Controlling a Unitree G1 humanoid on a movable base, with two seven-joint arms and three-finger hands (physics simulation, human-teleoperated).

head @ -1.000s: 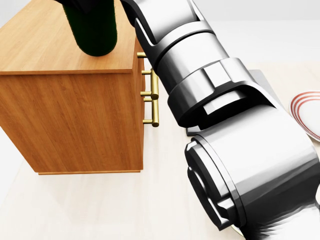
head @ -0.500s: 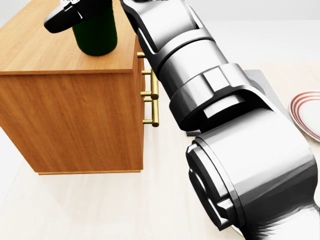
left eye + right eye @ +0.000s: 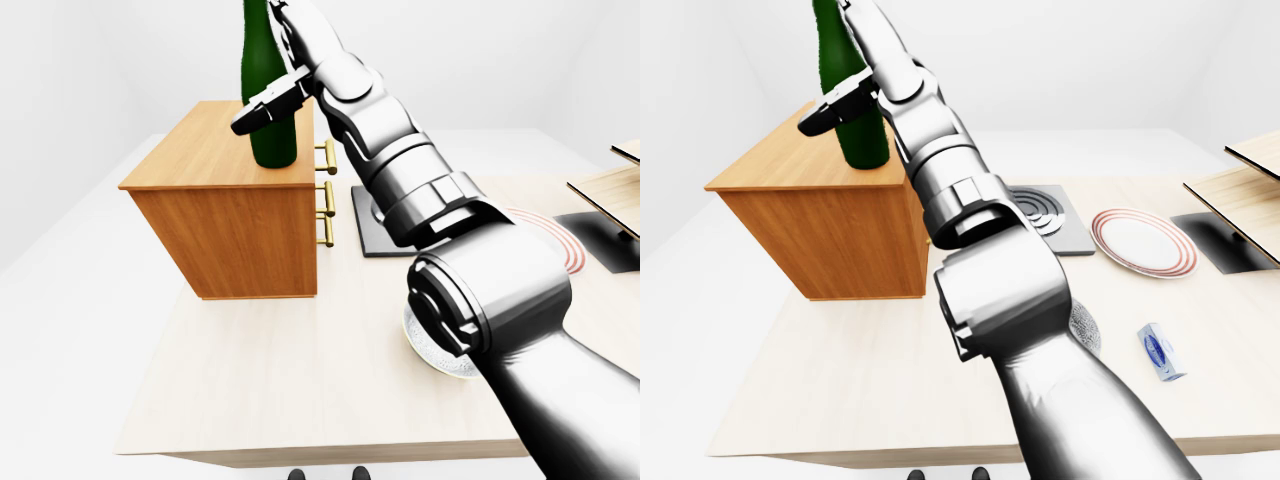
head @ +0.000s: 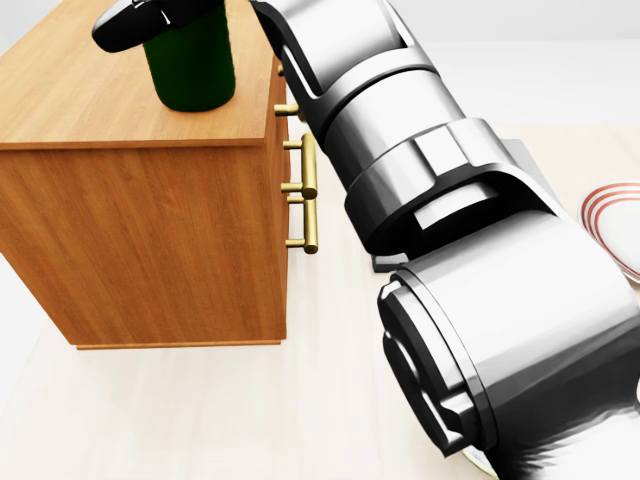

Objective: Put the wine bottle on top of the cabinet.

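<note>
The dark green wine bottle (image 3: 276, 146) stands upright on the flat top of the wooden cabinet (image 3: 232, 235), near the top's right edge in the left-eye view. My right arm reaches up from the bottom right to it. My right hand (image 3: 270, 96) is open beside the bottle. One black finger (image 4: 135, 22) sticks out to the left across the bottle's body (image 4: 190, 75) without closing round it. The bottle's neck runs out of the views' top edges. My left hand does not show.
The cabinet stands on a pale table, its brass drawer handles (image 4: 305, 190) facing right. Further right lie a dark square mat (image 3: 1045, 225), a red-ringed plate (image 3: 1138, 240) and a small blue-and-white box (image 3: 1161, 352). Wooden shelves (image 3: 1250, 185) stand at the far right.
A second ago my right hand's black fingers wrapped the bottle; they have since let go and spread, and one finger now sticks out to the left. The bottle stays upright on the cabinet.
</note>
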